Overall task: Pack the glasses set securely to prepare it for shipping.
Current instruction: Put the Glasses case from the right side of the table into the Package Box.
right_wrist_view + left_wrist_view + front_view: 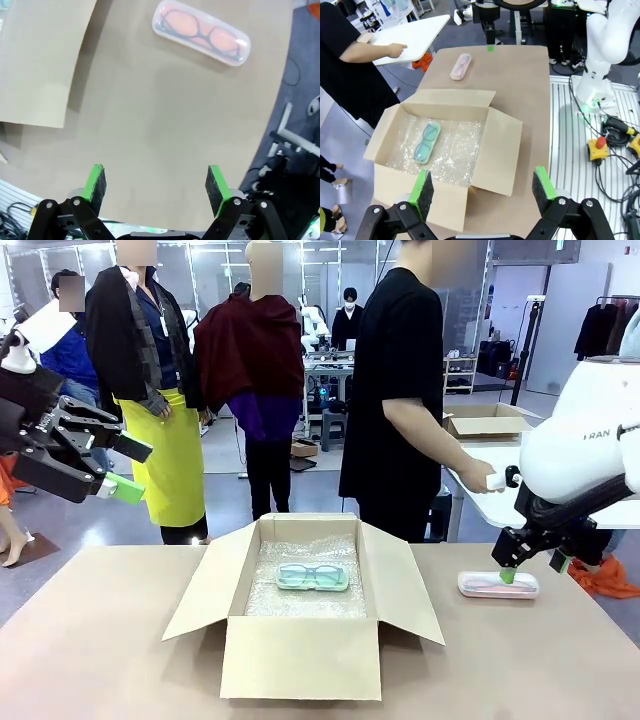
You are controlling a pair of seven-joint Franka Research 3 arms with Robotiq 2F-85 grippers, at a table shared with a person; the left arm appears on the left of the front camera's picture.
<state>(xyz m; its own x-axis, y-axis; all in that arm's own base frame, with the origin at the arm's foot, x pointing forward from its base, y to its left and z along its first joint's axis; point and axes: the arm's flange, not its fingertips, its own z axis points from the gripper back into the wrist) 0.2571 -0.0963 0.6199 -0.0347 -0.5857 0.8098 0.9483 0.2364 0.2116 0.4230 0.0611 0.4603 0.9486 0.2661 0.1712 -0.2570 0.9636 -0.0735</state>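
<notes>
The mint-green glasses pack (313, 577) lies flat on bubble wrap inside the open cardboard box (300, 655) at mid-table; the left wrist view shows the pack (427, 143) from above. The pale pink pack (498, 585) rests on the table to the right of the box, and the right wrist view shows that pack (201, 32) with dark frames inside. My right gripper (534, 568) hovers open well above the table, off to the side of the pink pack, and in its own view the gripper (156, 187) holds nothing. My left gripper (128, 469) hangs open, high at the far left, well away from the box.
The box's flaps (201, 580) spread out on all sides. A person in black (400, 390) stands behind the table, one hand (485, 478) on a white side table holding another cardboard box (487, 422). Bare brown tabletop (90, 640) lies left of the box.
</notes>
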